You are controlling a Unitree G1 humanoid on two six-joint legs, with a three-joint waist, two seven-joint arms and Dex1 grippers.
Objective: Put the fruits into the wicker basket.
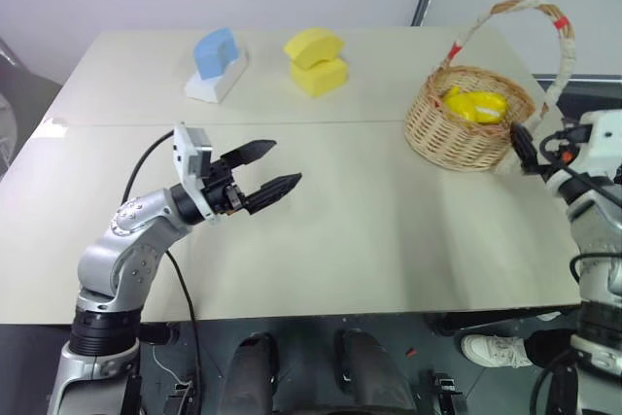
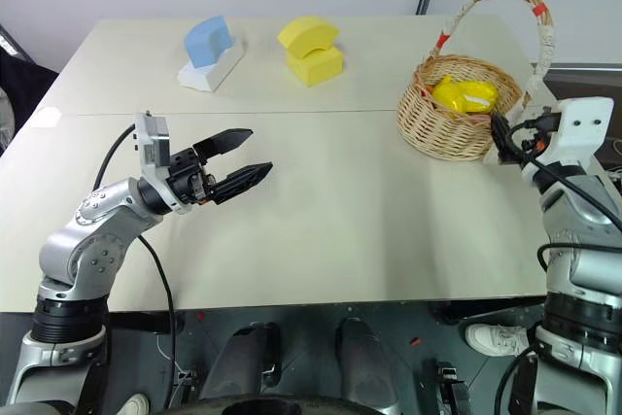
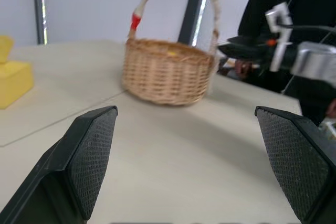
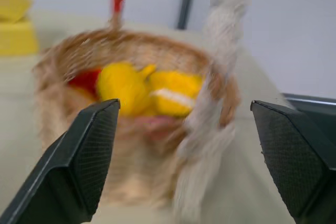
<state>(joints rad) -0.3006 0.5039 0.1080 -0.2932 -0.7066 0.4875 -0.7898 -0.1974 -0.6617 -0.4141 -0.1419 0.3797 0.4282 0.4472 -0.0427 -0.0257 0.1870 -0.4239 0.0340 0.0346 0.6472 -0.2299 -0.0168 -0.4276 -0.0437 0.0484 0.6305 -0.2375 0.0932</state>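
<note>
Pale tabletop (image 1: 321, 240) fills most of the head views, with a grey wall behind. At upper right of the frame stands the wicker basket (image 1: 457, 133), its cloth-wrapped handle (image 1: 559, 41) arching above; yellow fruit (image 1: 473, 105) lies inside, and the right wrist view shows something red and something pink beside it, too blurred to name as the peach. At upper centre sit a blue-and-white block (image 1: 219, 63) and a yellow foam shape (image 1: 317, 61), well apart from the basket. The left gripper (image 1: 272, 168) hovers over the bare table at left centre, fingers spread and holding nothing. The right gripper (image 2: 499, 135) sits just beside the basket's near rim, fingers spread wide and empty in its wrist view. The main risk is that arm snagging the handle or nudging the light basket as it moves. Basket walls hide how many fruits are inside
</note>
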